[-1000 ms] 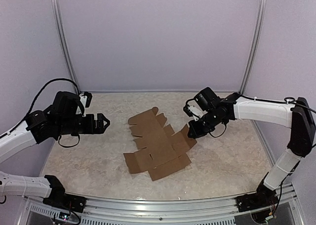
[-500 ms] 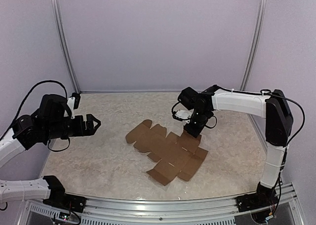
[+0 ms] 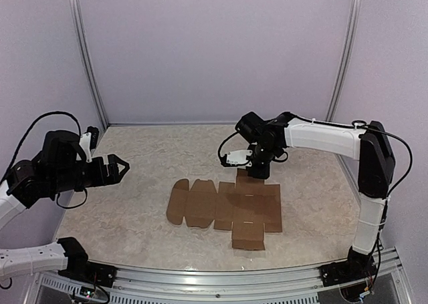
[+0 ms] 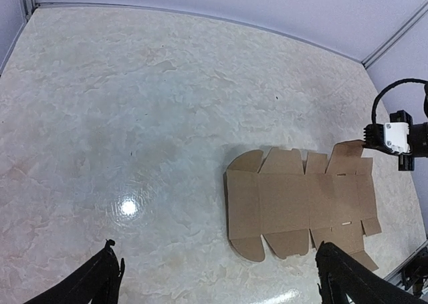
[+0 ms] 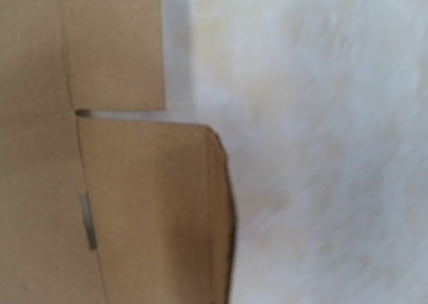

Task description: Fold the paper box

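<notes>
1. One flat sheet: the paper box [image 3: 231,207] lies unfolded on the table [image 3: 120,217], in the lower middle of the top view. Every crease looks flat except perhaps the far flap. Its edge casts a shadow in the right wrist view, so it may be lifted a little.
2. The right gripper [image 3: 257,176] sits at that far flap, just below and right of the centre of the frame, jaws together. Its fingers are outside its own camera's view, so I cannot tell whether cardboard is pinched between them. If it has only a thin bite at the edge, pulling upward could let the flap slip out or tear it at the crease.
3. Nothing pins the sheet down. Raising one flap would likely drag or tip the whole light blank instead of bending it along the crease.
4. The left gripper [image 3: 119,167] hangs at the left of the frame, well apart from the sheet, jaws spread wide and empty. Unless it presses on the middle panel, folds will probably spring back.
5. The marbled surface shows glare and looks smooth, so the sheet could also slide toward the lower edge.
</notes>
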Available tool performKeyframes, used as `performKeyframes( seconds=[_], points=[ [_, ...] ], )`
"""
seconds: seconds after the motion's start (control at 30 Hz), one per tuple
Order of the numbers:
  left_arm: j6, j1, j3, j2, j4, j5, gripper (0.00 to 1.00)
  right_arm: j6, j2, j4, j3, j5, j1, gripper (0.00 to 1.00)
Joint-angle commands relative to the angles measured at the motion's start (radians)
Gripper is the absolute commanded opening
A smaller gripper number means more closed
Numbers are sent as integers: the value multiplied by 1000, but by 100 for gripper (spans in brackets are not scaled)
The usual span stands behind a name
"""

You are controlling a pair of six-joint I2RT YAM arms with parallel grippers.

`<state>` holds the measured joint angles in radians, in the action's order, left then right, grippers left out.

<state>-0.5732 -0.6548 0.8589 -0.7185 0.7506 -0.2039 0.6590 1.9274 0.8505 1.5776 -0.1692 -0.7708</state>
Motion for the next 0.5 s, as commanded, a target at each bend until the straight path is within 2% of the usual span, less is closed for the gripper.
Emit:
performKeyframes(
  seconds=[0.0, 0.23, 0.47],
  points=[
    [-15, 4, -6, 20, 26, -15, 99, 200, 45, -40, 22, -19, -12, 0],
    [-35, 4, 4, 30, 36, -14, 99, 330, 95, -56, 74, -35, -14, 0],
    [-50, 4, -7, 42, 28, -1, 99, 380, 113, -87, 99, -7, -13, 0]
  ],
)
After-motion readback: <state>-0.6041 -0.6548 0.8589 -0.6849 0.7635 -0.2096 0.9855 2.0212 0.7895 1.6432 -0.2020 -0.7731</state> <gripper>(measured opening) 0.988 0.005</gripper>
